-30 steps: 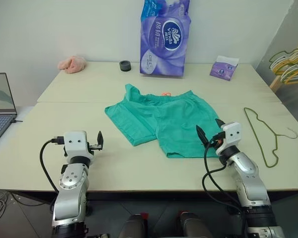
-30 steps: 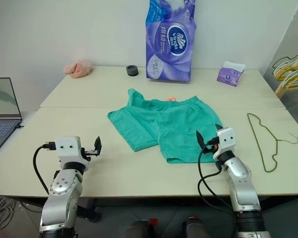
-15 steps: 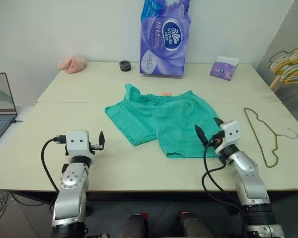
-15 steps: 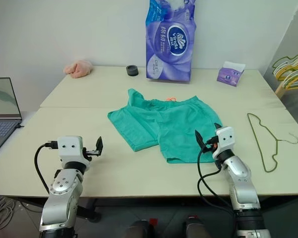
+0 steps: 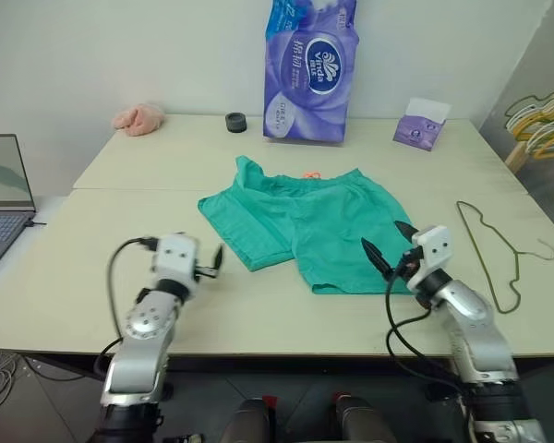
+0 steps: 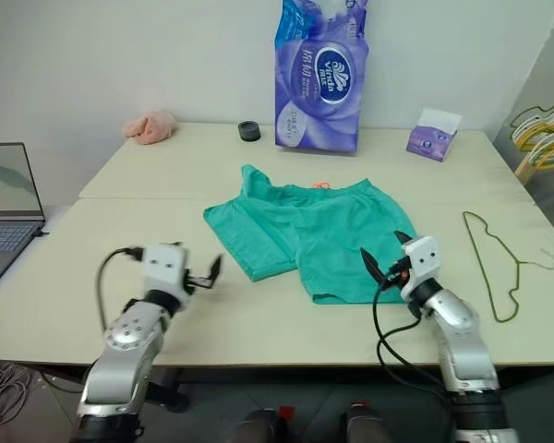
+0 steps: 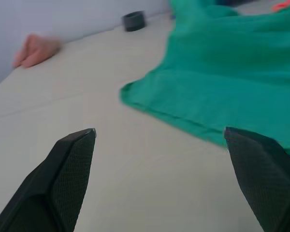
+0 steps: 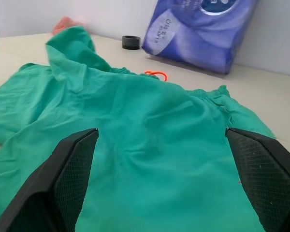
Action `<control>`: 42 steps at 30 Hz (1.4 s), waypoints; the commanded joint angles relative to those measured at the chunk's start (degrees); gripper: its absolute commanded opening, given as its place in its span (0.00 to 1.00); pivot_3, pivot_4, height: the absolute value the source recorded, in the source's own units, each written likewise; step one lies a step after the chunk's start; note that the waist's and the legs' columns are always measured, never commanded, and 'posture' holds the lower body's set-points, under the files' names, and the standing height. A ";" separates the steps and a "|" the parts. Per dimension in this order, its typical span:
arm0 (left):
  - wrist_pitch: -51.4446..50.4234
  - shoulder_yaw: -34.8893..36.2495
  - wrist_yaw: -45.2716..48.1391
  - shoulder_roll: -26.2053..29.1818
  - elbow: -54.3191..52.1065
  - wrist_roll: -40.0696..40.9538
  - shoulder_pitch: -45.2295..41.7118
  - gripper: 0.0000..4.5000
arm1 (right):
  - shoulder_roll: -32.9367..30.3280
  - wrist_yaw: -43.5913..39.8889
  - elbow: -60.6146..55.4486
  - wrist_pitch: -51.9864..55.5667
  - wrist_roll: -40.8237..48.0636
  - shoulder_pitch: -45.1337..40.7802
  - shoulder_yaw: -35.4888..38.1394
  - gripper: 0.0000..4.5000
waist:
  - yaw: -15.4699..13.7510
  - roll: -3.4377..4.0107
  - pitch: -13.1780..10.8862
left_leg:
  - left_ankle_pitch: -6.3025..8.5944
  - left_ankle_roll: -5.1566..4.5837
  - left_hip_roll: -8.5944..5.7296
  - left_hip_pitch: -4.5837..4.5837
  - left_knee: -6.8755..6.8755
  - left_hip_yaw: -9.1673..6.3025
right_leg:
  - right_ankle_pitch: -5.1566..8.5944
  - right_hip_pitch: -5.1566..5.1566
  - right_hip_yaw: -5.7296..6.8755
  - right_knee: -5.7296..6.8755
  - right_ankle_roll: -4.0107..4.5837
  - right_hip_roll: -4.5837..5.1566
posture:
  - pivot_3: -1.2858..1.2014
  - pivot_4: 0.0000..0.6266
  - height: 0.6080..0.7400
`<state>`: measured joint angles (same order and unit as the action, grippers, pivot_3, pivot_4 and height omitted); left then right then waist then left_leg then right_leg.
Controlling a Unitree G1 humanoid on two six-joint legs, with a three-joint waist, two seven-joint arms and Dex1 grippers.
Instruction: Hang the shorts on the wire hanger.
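The soft teal-green shorts (image 5: 305,226) lie flat mid-table, ready to grab. Both grippers, left (image 5: 212,261) and right (image 5: 385,246), wait near them, fingers apart. The thin dark wire hanger (image 5: 494,252) lies right.

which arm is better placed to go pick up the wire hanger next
Right. The wire hanger lies flat on the table on the robot's right, just past the open right gripper. The open left gripper sits to the left of the shorts.
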<state>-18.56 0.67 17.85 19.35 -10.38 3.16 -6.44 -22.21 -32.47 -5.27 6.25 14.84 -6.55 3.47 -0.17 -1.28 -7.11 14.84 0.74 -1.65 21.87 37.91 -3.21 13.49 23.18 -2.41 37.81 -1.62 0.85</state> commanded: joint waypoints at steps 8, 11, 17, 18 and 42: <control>-3.99 -20.13 27.12 -0.64 7.02 5.06 -14.81 0.99 | -17.70 -17.48 -20.93 23.80 25.60 11.55 8.80 1.00 | 2.41 0.17 -0.10 | 0.15 -0.24 0.12 0.03 -0.02 0.11 | 0.28 0.00 -0.02 0.00 -0.11 -0.22 | 0.45 0.18 1.00; -4.17 -25.02 33.81 0.08 9.08 4.26 -17.97 0.99 | -19.78 -17.75 -24.28 25.78 27.84 13.58 9.37 1.00 | 3.75 0.15 -0.10 | 0.22 -0.31 0.24 0.04 -0.01 0.19 | 0.34 0.00 -0.04 -0.03 -0.15 -0.36 | 0.44 0.18 1.00; -3.46 -28.07 34.61 -1.83 17.23 0.35 -23.17 0.99 | -18.31 -15.85 -25.00 24.40 27.04 13.88 9.75 1.00 | 5.33 0.16 -0.11 | 0.38 -0.47 0.42 0.00 -0.01 0.21 | 0.43 0.01 -0.08 -0.02 -0.12 -0.59 | 0.43 0.18 1.00; -3.08 -28.14 34.41 -2.11 18.05 -0.12 -23.48 0.99 | -18.15 -15.81 -24.81 24.18 26.96 13.91 9.81 1.00 | 5.33 0.17 -0.11 | 0.39 -0.46 0.42 0.00 -0.01 0.22 | 0.44 0.02 -0.09 -0.02 -0.14 -0.60 | 0.43 0.18 1.00; -5.13 -12.02 33.33 9.18 9.44 5.60 -11.98 0.01 | -22.40 -24.08 -18.58 18.47 19.24 10.42 7.53 1.00 | 5.91 0.20 -0.13 | 0.47 -0.38 0.49 -0.09 -0.01 0.10 | 0.46 0.03 -0.23 0.00 -0.15 -0.57 | 0.45 0.19 1.00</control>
<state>-22.28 -15.89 51.06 26.90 1.45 6.46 -19.18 -43.78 -55.47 -23.18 25.52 34.39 4.87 10.45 5.74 -1.09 -7.25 15.31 0.36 -1.15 21.77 37.90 -3.14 13.96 23.21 -2.62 37.82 -1.76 0.28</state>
